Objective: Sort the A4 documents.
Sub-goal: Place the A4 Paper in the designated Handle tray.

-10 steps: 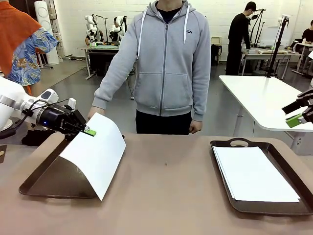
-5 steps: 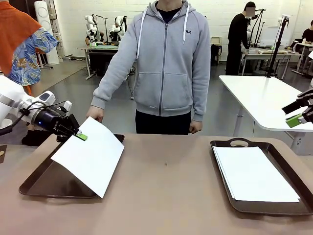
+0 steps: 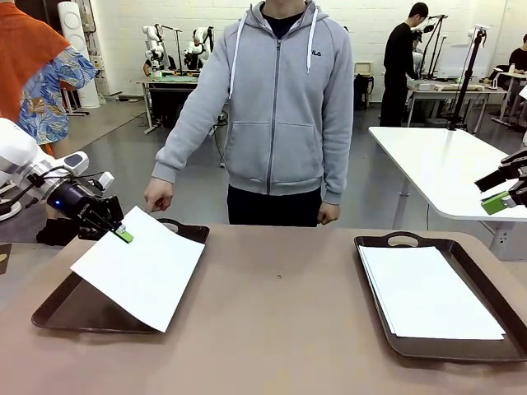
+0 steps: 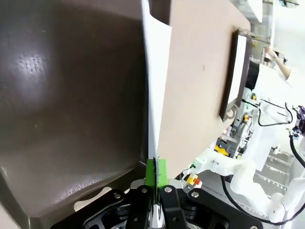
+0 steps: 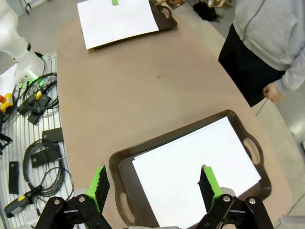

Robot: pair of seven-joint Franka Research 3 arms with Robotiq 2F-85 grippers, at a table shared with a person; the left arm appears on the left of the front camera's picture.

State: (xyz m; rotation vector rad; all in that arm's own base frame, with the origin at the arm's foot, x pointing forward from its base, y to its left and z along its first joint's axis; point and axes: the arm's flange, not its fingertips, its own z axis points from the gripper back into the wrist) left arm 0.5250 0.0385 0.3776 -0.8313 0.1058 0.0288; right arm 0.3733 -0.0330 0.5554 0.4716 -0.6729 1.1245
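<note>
1. We see the brown worktop (image 3: 280, 329) running across the front view, with a person in a grey hoodie (image 3: 276, 107) standing at its far side, one hand (image 3: 158, 194) hanging just above the far end of the left tray.
2. We see two dark brown trays, well apart: the left tray (image 3: 58, 309) at the robot's left, the right tray (image 3: 494, 276) at its right.
3. On the right tray we see a stack of A4 documents (image 3: 428, 292) lying flat inside the rim (the edges are slightly fanned at the near left corner).
4. Over the left tray we see a single sheet (image 3: 140, 267) held tilted, its far corner raised and its near right corner hanging past the tray's rim over the worktop.
5. We see the left gripper (image 3: 122, 234) with its fingers closed on that raised corner; in the left wrist view the green pads (image 4: 151, 172) pinch the paper's edge, with the tray's dark floor beyond.
6. We see the right gripper (image 5: 155, 183) held high above the right tray, its fingers spread wide and holding nothing; the front view shows it at the right edge, above the worktop.
</note>
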